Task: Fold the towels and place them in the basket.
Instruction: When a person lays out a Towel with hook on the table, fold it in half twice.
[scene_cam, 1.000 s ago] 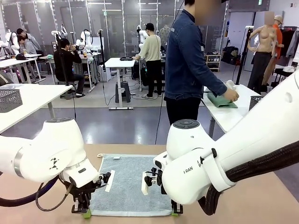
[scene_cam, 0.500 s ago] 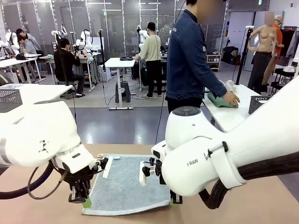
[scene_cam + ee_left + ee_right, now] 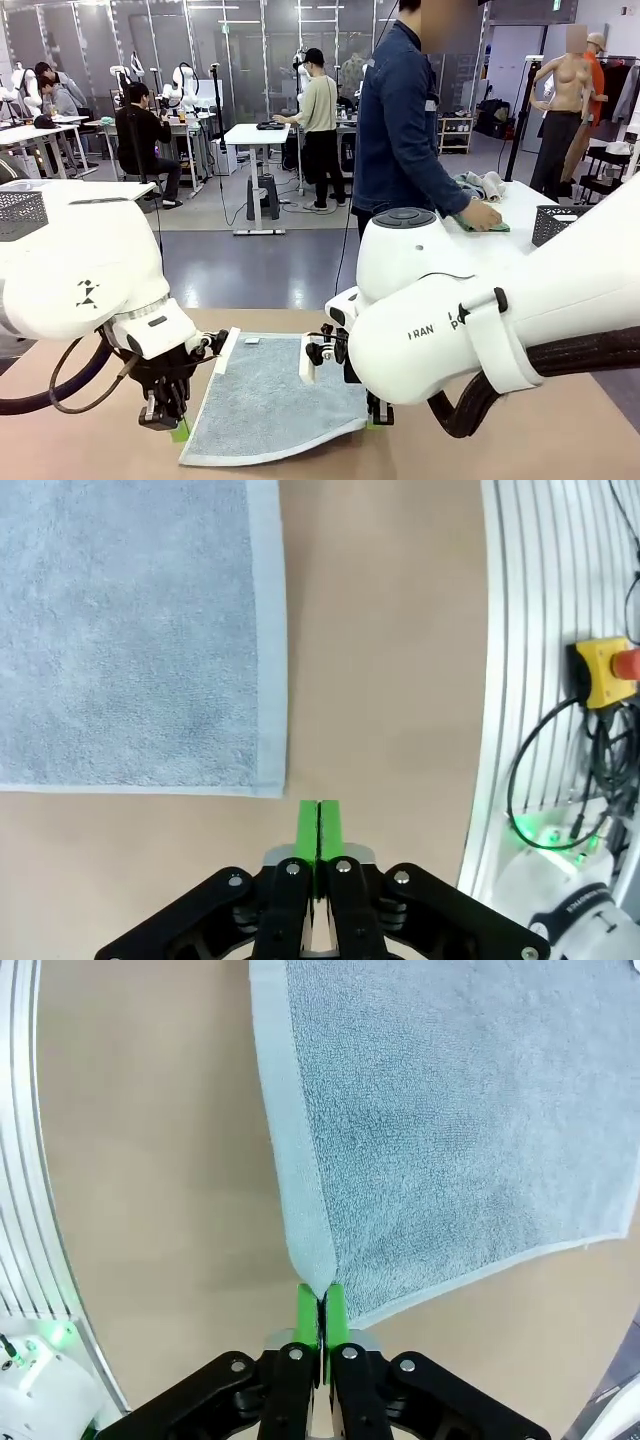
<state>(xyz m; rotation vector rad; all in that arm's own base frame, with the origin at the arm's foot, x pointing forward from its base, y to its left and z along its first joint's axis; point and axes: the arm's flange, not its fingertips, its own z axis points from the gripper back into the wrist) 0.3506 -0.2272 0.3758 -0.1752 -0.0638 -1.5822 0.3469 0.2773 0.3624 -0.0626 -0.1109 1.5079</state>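
A pale blue-grey towel (image 3: 270, 395) lies spread on the tan table (image 3: 100, 455) between my two arms. My right gripper (image 3: 372, 420) is shut on its near right corner and holds that corner a little above the table; in the right wrist view the towel (image 3: 450, 1110) hangs from the pinched green pads of the right gripper (image 3: 320, 1305). My left gripper (image 3: 178, 432) hovers beside the near left corner. In the left wrist view the left gripper (image 3: 319, 825) has its pads together with nothing between them, and the towel (image 3: 130, 630) lies flat just beyond them. The dark mesh basket (image 3: 555, 222) stands on the far right table.
A person in a denim jacket (image 3: 400, 130) stands at the far side with a hand on a green towel (image 3: 480, 224) on the white table there. A lighter grey mesh basket (image 3: 20, 212) sits far left. A yellow emergency-stop box (image 3: 600, 675) and cables lie past the table's edge.
The towel's near left corner has come out of my left gripper and lies flat on the table. My right gripper still holds its corner raised. Both arms moved up and away.
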